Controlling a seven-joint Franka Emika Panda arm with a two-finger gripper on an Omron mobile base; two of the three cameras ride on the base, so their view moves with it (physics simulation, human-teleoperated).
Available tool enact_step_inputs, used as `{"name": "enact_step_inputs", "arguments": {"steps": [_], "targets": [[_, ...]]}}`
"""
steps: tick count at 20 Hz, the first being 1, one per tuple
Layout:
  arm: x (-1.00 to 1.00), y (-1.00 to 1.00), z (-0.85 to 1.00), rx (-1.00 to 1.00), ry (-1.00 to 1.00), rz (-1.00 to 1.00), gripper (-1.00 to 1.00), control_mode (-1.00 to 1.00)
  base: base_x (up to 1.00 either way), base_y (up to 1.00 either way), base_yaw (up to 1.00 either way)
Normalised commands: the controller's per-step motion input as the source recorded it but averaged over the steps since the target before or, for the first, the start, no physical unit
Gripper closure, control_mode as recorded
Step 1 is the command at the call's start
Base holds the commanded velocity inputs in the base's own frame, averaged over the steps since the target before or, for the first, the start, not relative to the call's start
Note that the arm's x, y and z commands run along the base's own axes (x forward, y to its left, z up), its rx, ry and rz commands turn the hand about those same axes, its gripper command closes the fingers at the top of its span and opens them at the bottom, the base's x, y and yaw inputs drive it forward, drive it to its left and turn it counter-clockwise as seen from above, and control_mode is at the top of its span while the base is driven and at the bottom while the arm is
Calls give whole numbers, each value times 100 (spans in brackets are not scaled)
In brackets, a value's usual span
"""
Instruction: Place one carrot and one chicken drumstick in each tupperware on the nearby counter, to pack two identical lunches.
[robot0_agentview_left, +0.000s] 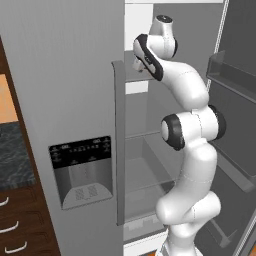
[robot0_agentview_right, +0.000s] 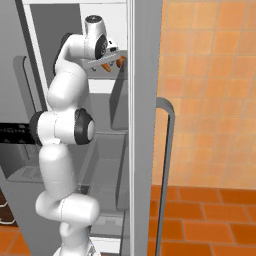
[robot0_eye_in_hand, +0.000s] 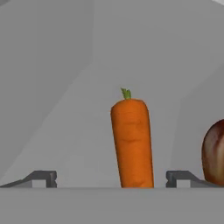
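Hand view gives us a carrot (robot0_eye_in_hand: 131, 142) lying on a pale grey fridge shelf (robot0_eye_in_hand: 65, 140), its green stub pointing away from us, and it sits between our two fingertips (robot0_eye_in_hand: 41, 178), which stand wide apart and hold nothing; a dark reddish-brown rounded thing (robot0_eye_in_hand: 215, 153) lies just beside it at the right edge. From the right base view we see our arm (robot0_agentview_right: 62, 130) reaching up into the open fridge (robot0_agentview_right: 145, 125), with our gripper (robot0_agentview_right: 112, 59) at an upper shelf beside orange items (robot0_agentview_right: 106, 66). At the far left of the left base view we can make out a bit of the counter (robot0_agentview_left: 12, 155) beside the fridge door, well apart from the carrot.
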Motion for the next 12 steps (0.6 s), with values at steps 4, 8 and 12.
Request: {"name": "enact_step_inputs", "arguments": {"steps": [4,8,12], "targets": [[27,0,-16,8,1,0,-100,-100,0,0,0],[6,0,-40,3,0,0,-100,-100,0,0,0],[4,0,-72,3,2,0,-100,-100,0,0,0]]}}
